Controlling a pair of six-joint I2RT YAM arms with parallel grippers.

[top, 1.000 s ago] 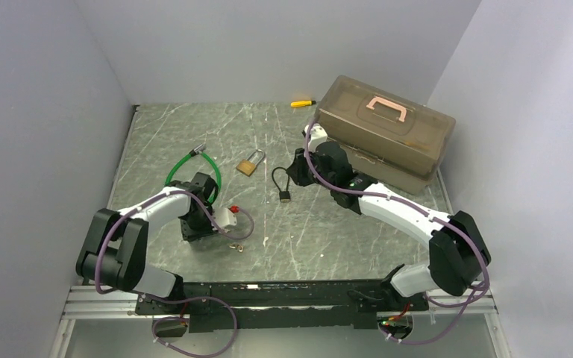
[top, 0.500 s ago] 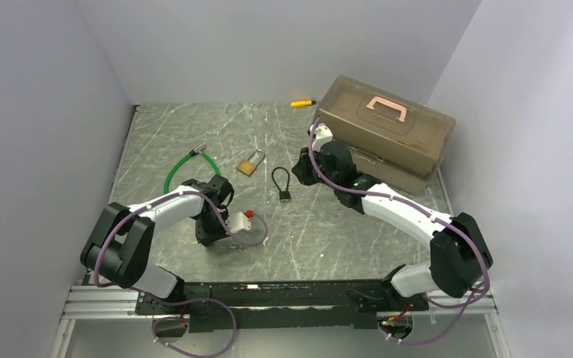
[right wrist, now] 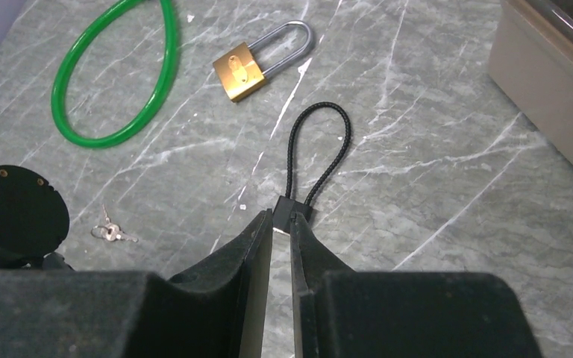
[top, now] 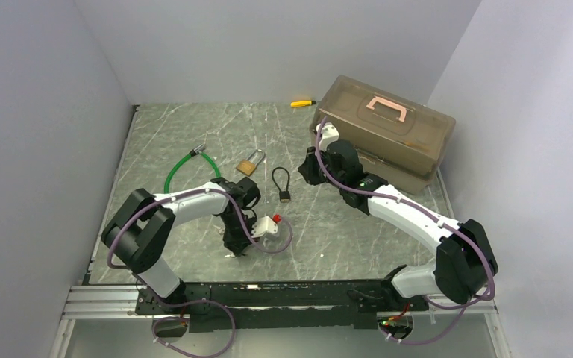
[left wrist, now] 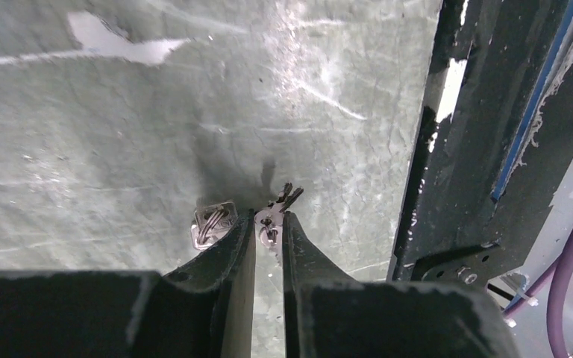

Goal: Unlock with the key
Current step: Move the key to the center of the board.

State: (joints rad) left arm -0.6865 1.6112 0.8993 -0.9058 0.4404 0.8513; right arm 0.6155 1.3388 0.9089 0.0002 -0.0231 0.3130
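The key (left wrist: 271,224), tiny and silvery, sits head-up between the fingertips of my left gripper (left wrist: 269,215), which is shut on it at the table surface. A second small key (left wrist: 213,222) on the same ring lies just outside the left finger. In the top view this gripper (top: 233,250) points down near the table's front edge. The brass padlock (top: 250,164) lies flat further back, shackle closed. My right gripper (right wrist: 282,216) hovers shut and holds nothing, above the table by the black cord loop (right wrist: 321,149).
A green cable loop (top: 186,168) lies left of the padlock. A brown toolbox (top: 384,134) with a pink handle fills the back right, a yellow-and-black tool (top: 303,103) beside it. The black front rail (left wrist: 477,149) runs just right of my left gripper.
My left arm swung right and toward the front edge, down onto the keys, and its jaws closed. The right gripper drew back slightly toward the toolbox.
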